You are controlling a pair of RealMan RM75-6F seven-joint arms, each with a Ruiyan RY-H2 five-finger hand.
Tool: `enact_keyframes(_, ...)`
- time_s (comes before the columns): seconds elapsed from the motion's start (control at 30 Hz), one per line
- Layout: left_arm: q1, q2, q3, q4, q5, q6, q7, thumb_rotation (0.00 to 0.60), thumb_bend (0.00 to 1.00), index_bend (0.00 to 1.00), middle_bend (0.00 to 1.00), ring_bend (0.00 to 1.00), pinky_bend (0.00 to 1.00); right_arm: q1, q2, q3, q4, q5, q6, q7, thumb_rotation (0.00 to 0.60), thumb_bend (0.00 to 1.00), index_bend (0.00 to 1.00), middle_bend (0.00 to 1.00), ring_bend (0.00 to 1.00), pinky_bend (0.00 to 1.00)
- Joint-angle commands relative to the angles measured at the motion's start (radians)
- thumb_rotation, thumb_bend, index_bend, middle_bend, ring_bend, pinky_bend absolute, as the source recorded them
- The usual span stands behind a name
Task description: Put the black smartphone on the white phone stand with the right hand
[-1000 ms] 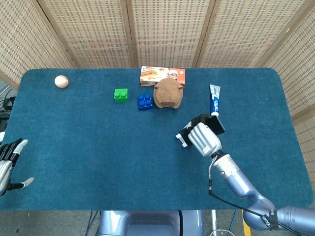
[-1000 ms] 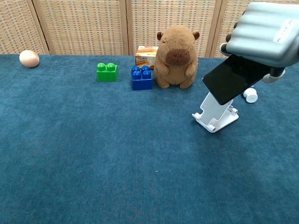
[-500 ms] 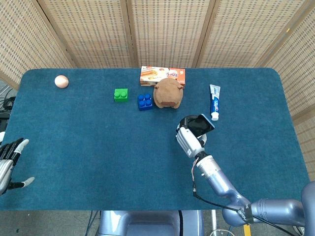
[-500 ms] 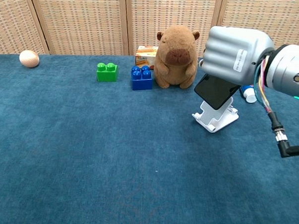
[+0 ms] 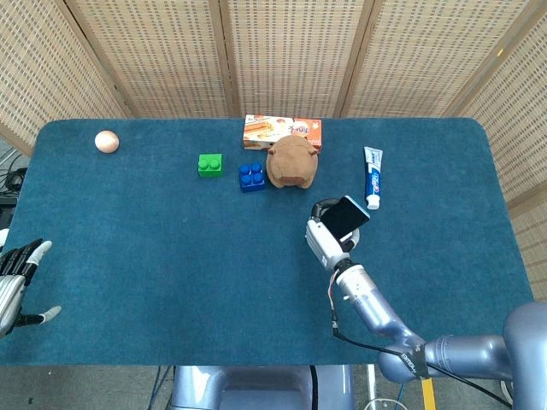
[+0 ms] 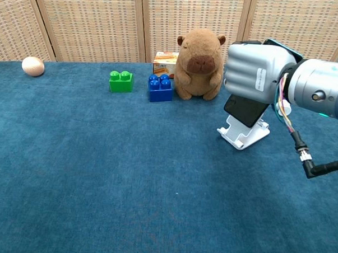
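My right hand grips the black smartphone, which leans tilted over the back of the white phone stand; whether it touches the stand I cannot tell. In the head view the smartphone shows just beyond my right hand, right of the table's middle; the stand is hidden under them there. My left hand hangs open off the table's left edge, holding nothing.
A brown capybara plush sits just left of the stand, with a blue brick, a green brick and a snack box nearby. A toothpaste tube lies right of the phone. An egg rests far left.
My right hand has swung left and lowered the smartphone from above the stand down onto it. The left hand has not moved.
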Motion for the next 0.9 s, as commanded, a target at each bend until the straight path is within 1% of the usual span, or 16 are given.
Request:
enact_keyframes(0.03, -0.004, -0.001, -0.003, 0.000, -0.011, -0.008, 0.003, 0.600, 0.00, 0.00, 0.00, 0.00, 0.00, 0.019, 0.001, -0.016, 0.016, 0.013, -0.022, 0.012, 0.600, 0.52, 0.56, 0.51, 0.46, 0.43)
enact_keyframes(0.3, -0.016, -0.003, -0.005, -0.002, -0.026, -0.032, 0.015, 0.600, 0.00, 0.00, 0.00, 0.00, 0.00, 0.058, -0.032, -0.058, 0.045, 0.049, -0.016, 0.015, 0.600, 0.52, 0.56, 0.51, 0.46, 0.43)
enact_keyframes(0.47, -0.017, 0.001, -0.008, 0.000, -0.033, -0.033, 0.003, 0.600, 0.00, 0.00, 0.00, 0.00, 0.00, 0.077, -0.075, -0.087, 0.076, 0.056, 0.005, 0.006, 0.600, 0.52, 0.56, 0.51, 0.46, 0.43)
enact_keyframes(0.73, -0.019, 0.002, -0.007, 0.001, -0.031, -0.036, -0.002, 0.600, 0.00, 0.00, 0.00, 0.00, 0.00, 0.086, -0.108, -0.107, 0.091, 0.065, 0.060, -0.015, 0.600, 0.52, 0.56, 0.51, 0.46, 0.43)
enact_keyframes(0.9, -0.019, 0.002, -0.005, 0.000, -0.030, -0.036, 0.002, 0.600, 0.00, 0.00, 0.00, 0.00, 0.00, 0.091, -0.132, -0.119, 0.097, 0.080, 0.106, -0.055, 0.600, 0.52, 0.56, 0.50, 0.46, 0.43)
